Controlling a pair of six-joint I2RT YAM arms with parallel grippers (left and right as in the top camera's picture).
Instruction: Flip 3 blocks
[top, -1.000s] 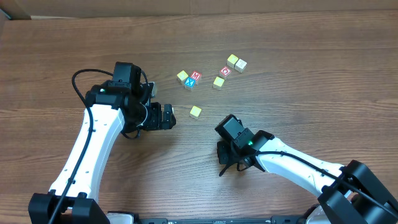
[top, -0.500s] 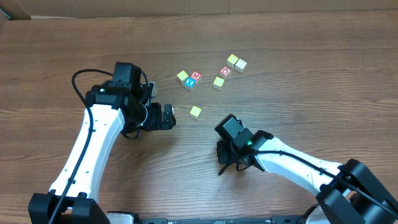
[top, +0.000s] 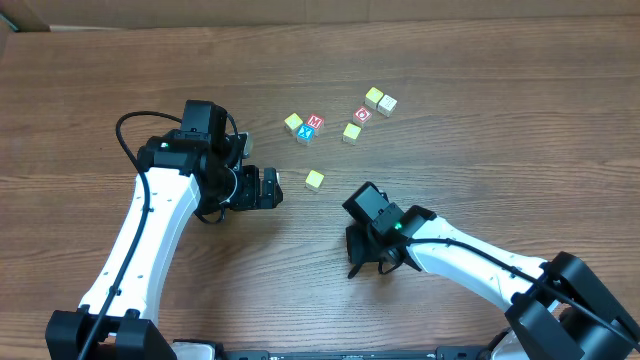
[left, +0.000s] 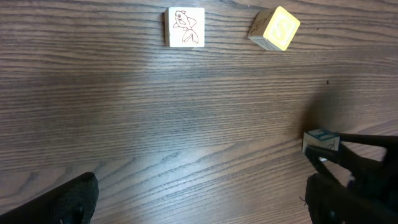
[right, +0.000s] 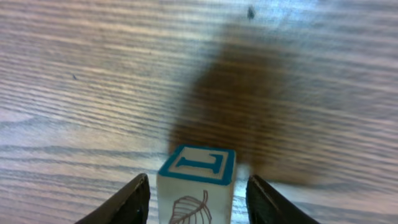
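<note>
The right gripper (right: 198, 186) stands low over the brown wood-grain table (right: 93, 74), its two dark fingers (right: 135, 200) parted about halfway. Between them sits a small wooden cube with a blue-bordered side and a leaf drawn in dark line on its pale top face. The cube is upright on the table. A narrow strip of table shows on each side of it, so neither finger touches it and nothing is gripped. The gripper's shadow falls on the wood just beyond the fingertips.

The left gripper (left: 199, 202) is spread to its full width, its black fingers (left: 74, 200) at the two bottom corners of the left wrist view, with only bare table between them. Well ahead of those fingers, a pale wooden cube with a small dark line drawing on its top (left: 185, 27) lies flat. Near it, off towards the right-hand finger's side, a wooden cube with a yellow face bearing a pale letter S (left: 273, 28) sits turned at an angle. The two cubes are apart.
</note>
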